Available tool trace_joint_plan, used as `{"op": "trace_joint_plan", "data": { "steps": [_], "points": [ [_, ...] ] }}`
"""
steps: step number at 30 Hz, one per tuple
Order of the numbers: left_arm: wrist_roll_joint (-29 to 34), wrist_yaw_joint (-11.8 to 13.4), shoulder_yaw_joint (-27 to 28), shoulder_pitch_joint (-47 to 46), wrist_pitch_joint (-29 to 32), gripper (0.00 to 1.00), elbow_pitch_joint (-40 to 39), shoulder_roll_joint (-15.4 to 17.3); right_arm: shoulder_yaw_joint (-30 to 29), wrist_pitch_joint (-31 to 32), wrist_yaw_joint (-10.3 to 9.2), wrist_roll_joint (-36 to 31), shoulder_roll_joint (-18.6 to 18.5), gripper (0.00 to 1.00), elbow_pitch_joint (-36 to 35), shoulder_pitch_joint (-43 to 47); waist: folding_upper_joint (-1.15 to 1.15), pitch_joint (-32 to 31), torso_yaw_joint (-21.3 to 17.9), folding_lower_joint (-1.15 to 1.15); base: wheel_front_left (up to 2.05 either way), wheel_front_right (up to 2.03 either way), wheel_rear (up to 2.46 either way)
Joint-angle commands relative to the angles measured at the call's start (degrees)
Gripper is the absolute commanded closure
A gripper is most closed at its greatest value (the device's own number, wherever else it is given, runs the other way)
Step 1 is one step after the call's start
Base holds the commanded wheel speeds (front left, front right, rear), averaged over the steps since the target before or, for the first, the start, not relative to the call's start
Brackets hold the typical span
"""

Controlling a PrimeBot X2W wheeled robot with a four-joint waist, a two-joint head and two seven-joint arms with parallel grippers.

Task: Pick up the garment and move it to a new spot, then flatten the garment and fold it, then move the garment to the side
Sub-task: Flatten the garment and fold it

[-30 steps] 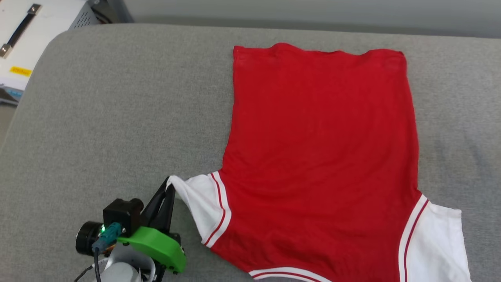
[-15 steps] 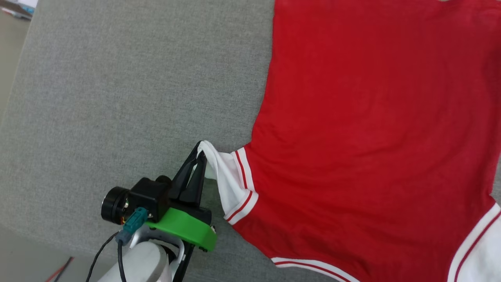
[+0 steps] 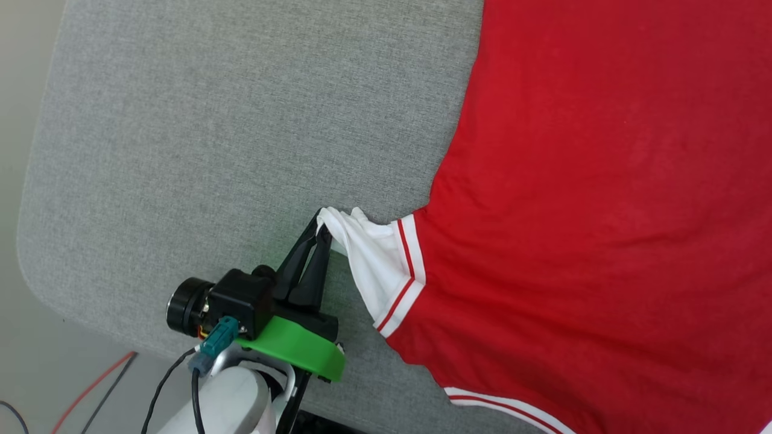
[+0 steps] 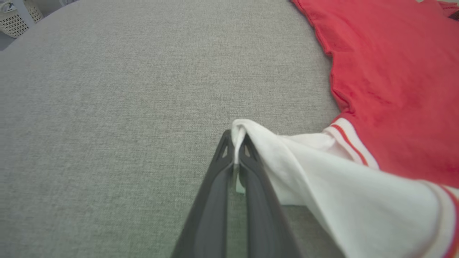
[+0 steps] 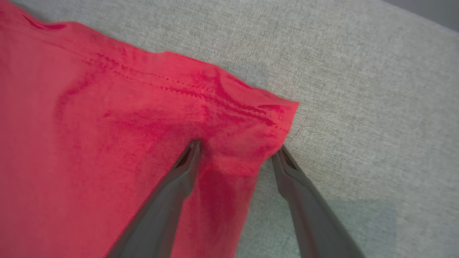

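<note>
The garment (image 3: 603,211) is a red shirt lying spread on the grey padded surface (image 3: 211,150), plain side up, with white short sleeves edged in red stripes. My left gripper (image 3: 324,226) is shut on the tip of the white sleeve (image 3: 374,259), which is pulled into a bunched point. In the left wrist view the gripper (image 4: 236,138) pinches the sleeve (image 4: 322,168) edge just above the surface. My right gripper (image 5: 238,146) stands open at the garment's (image 5: 107,125) hem corner (image 5: 276,111). One finger rests on the red cloth and the other is beside its edge.
The grey surface ends in a rounded corner at the lower left (image 3: 42,283). Beyond it is pale floor with red and black cables (image 3: 90,386). A white perforated basket (image 4: 14,18) stands past the far edge in the left wrist view.
The head camera has swung, so the whole picture shifted. My left gripper keeps its hold on the sleeve tip, and the sleeve looks more bunched.
</note>
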Motion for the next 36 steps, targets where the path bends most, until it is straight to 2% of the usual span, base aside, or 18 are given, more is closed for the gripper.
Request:
{"op": "trace_joint_plan", "data": {
  "steps": [1, 10, 16, 20, 27, 31, 36],
  "points": [
    [0.67, -0.31, 0.35, -0.55, -0.34, 1.00, 0.23, -0.38, 1.55, 0.64, -0.04, 1.08, 0.93, 1.00, 1.72, 4.74, 0.00, -0.57, -0.24, -0.01, 0.00, 0.00, 0.00],
    [0.07, 0.20, 1.45, 1.99, -0.32, 1.00, 1.90, 0.49, 1.56, -7.53, -0.04, 2.36, 0.36, 1.00, -0.18, 3.76, 0.00, -7.51, -2.83, -0.01, 0.00, 0.00, 0.00],
    [-1.01, 0.85, 2.15, 4.83, -0.07, 1.00, 2.95, 2.00, 5.08, -12.89, -0.04, 6.01, -3.47, 1.00, -4.78, 7.97, 0.00, -14.11, -5.80, -0.01, 0.00, 0.00, 0.00],
    [-2.71, 1.50, 3.34, 6.88, 0.38, 1.00, 3.24, 2.83, 8.38, -15.93, -0.04, 8.70, -7.92, 1.00, -10.00, 14.46, 0.00, -18.14, -8.57, -0.01, 0.00, 0.00, 0.00],
    [-4.76, 2.44, 5.04, 10.83, 0.71, 1.00, 2.08, 4.95, 9.25, -22.26, -0.04, 12.93, -15.07, 1.00, -16.62, 29.50, 0.00, -22.46, -13.50, -0.01, 0.00, 0.00, 0.00],
    [-5.21, 3.32, 5.89, 12.74, 0.89, 1.00, 1.45, 6.35, 7.84, -25.95, -0.04, 15.27, -16.84, 1.00, -18.77, 39.36, 0.00, -23.73, -16.02, -0.01, 0.00, 0.00, 0.00],
    [-5.52, 3.97, 6.41, 14.25, 1.13, 1.00, 0.96, 7.52, 5.42, -30.21, -0.04, 17.51, -15.59, 1.00, -20.16, 51.56, 0.00, -24.32, -18.13, -0.01, 0.00, 0.00, 0.00]
  ]
}}
